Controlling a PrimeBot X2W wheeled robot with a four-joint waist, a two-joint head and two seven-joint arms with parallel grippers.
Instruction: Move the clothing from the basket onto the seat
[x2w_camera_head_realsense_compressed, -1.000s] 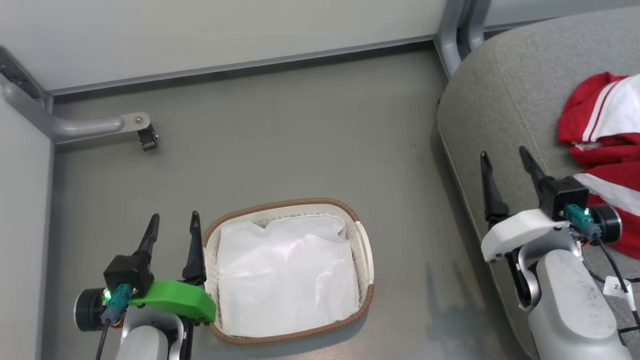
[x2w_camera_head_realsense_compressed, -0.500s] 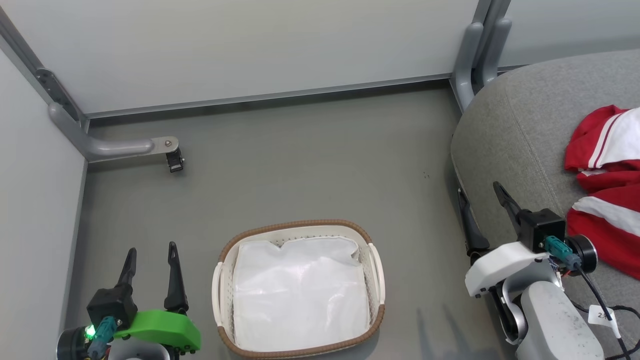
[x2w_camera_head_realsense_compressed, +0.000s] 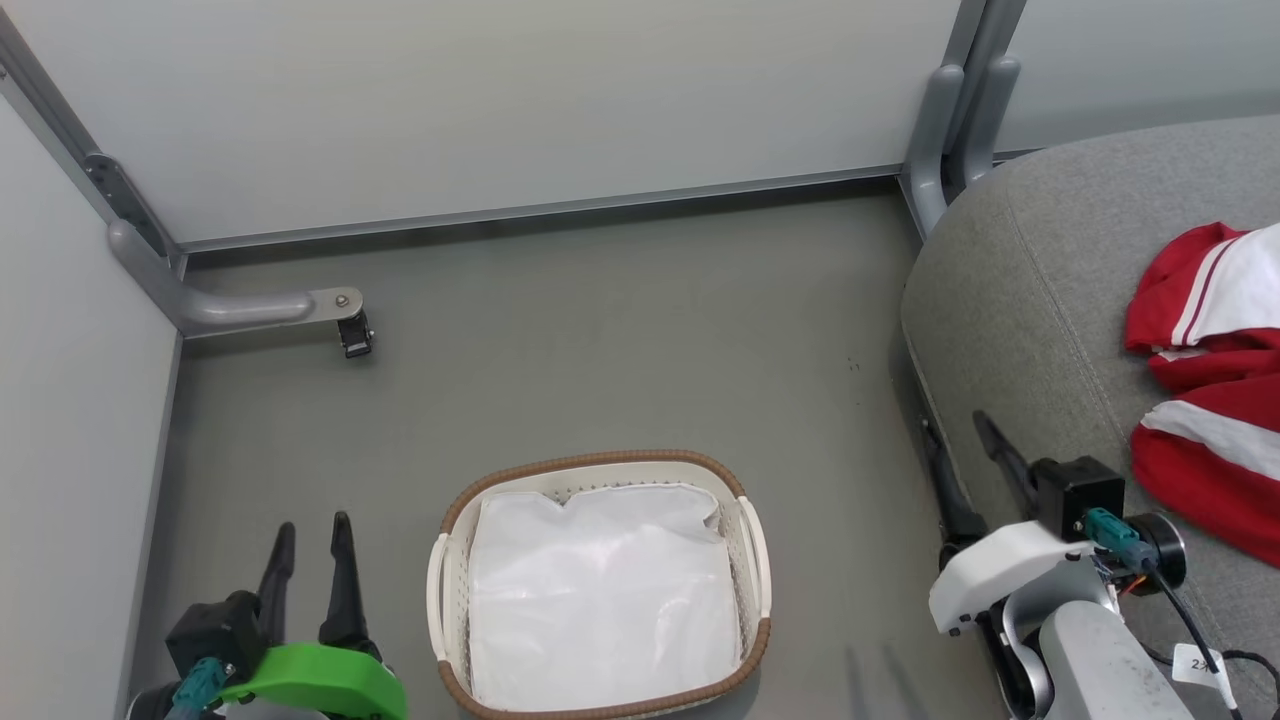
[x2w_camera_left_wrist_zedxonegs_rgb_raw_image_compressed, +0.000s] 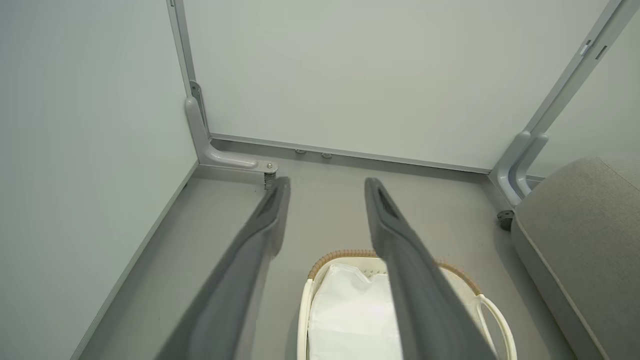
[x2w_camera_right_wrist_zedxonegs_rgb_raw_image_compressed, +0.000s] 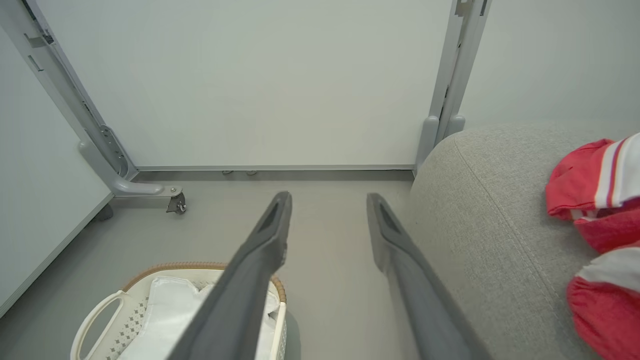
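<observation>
While the head view had the clothing (x2w_camera_head_realsense_compressed: 1210, 380) lying on the seat (x2w_camera_head_realsense_compressed: 1030, 300), well apart from the basket (x2w_camera_head_realsense_compressed: 590, 462) on the floor, the basket held its white liner (x2w_camera_head_realsense_compressed: 600, 590) and no red; the left end effector (x2w_camera_head_realsense_compressed: 313, 525) and right end effector (x2w_camera_head_realsense_compressed: 956, 425) were both parted and empty. Left wrist view: fingers spread wide to the left of the basket, gripping nothing. Right wrist view: fingers spread wide beside the seat's rounded corner, garment off to one side. Judged risks: another dip could snag the liner; a sweep past the seat could drag a red fold floorward.
</observation>
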